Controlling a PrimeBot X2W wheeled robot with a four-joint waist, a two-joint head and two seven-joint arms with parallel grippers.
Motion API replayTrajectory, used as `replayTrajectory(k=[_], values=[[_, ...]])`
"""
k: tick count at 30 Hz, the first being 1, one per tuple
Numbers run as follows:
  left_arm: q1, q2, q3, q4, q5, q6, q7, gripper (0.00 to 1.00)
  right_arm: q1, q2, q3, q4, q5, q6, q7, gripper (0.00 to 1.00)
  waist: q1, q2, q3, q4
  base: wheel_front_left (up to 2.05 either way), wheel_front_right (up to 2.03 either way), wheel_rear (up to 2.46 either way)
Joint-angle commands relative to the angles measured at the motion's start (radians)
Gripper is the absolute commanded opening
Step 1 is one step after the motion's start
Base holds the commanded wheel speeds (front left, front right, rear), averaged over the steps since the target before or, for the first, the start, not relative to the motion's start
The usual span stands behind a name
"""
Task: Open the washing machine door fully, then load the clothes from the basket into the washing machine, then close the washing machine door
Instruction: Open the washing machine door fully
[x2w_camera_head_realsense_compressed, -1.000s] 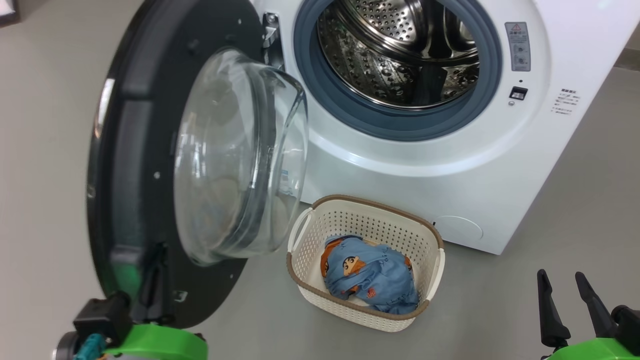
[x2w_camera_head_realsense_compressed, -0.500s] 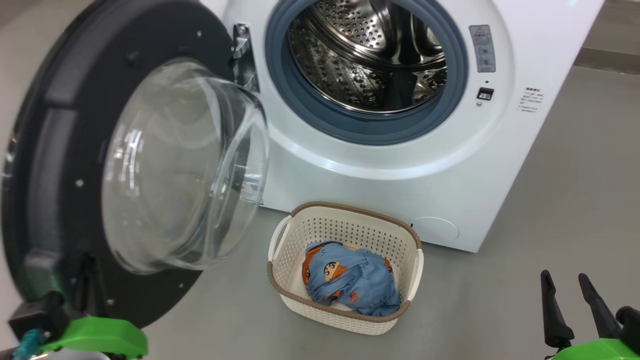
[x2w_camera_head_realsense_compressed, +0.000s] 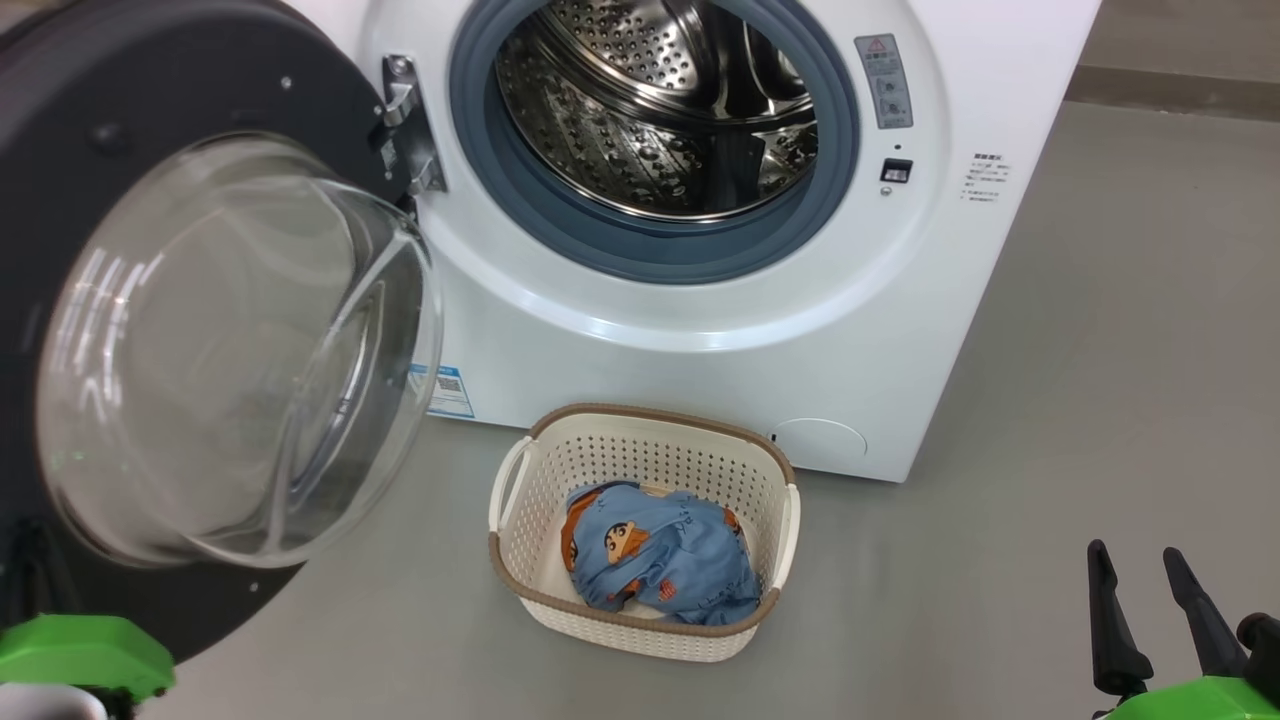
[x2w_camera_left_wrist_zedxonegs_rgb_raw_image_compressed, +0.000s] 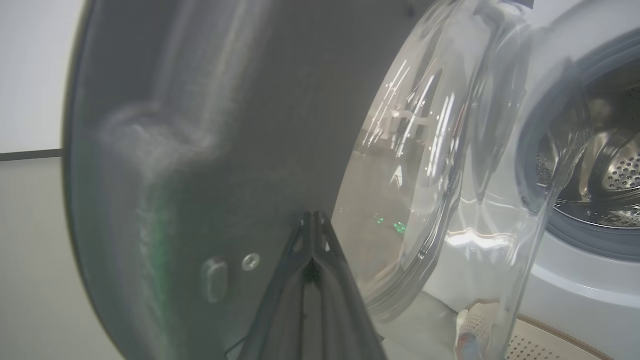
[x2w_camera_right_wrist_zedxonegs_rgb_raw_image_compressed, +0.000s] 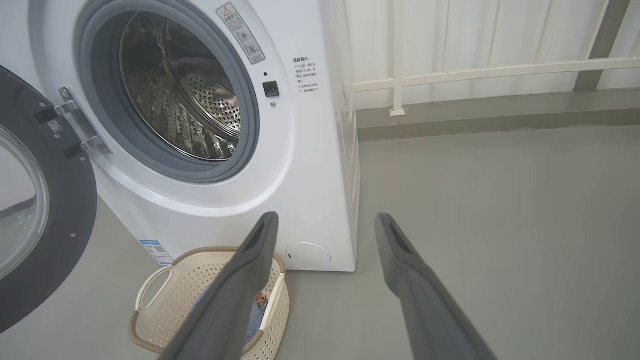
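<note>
Door (x2w_camera_head_realsense_compressed: 60, 120) stands open at left, glass porthole (x2w_camera_head_realsense_compressed: 230, 350) bulging rightward.

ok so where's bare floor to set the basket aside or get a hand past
Bare floor right of the washing machine and the basket, up to the open right hand. Also a strip in front of the basket. Crowded on the left: the swung-out door overhangs the floor beside the basket.
</note>
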Motion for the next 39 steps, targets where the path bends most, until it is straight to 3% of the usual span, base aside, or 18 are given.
replayTrajectory(k=[1, 11, 20, 28, 36, 39], values=[[-0.062, 0.062, 0.058, 0.005, -0.008, 0.001, -0.010, 0.00, -0.023, -0.015, 0.026, -0.023, 0.013, 0.006, -0.004, 1.00, 0.0000, 0.0000, 0.006, -0.009, 0.00, 0.00, 0.00], [-0.144, 0.117, 0.102, 0.186, -0.034, -0.028, -0.022, 0.00, -0.038, -0.015, 0.045, -0.022, 0.007, 0.006, -0.002, 1.00, 0.0000, 0.0000, 0.029, -0.042, 0.00, 0.00, 0.00], [-0.178, 0.115, 0.115, 0.252, -0.033, -0.048, -0.036, 0.00, -0.038, -0.015, 0.040, -0.020, 0.007, 0.006, -0.002, 1.00, 0.0000, 0.0000, 0.028, -0.041, 0.00, 0.00, 0.00], [-0.108, 0.069, 0.128, 0.167, -0.004, -0.045, -0.041, 0.00, -0.035, -0.015, 0.041, -0.018, 0.005, 0.006, 0.000, 1.00, 0.0000, 0.0000, 0.015, -0.034, 0.00, 0.00, 0.00], [0.018, 0.018, 0.140, -0.021, 0.052, -0.046, -0.041, 0.00, -0.026, -0.015, 0.039, -0.020, 0.001, 0.006, 0.003, 1.00, 0.0000, 0.0000, -0.001, -0.020, 0.00, 0.00, 0.00], [0.071, -0.004, 0.111, -0.100, 0.074, -0.075, -0.041, 0.00, -0.022, -0.015, 0.041, -0.021, 0.000, 0.006, 0.004, 1.00, 0.0000, 0.0000, -0.010, -0.019, 0.00, 0.00, 0.00]])
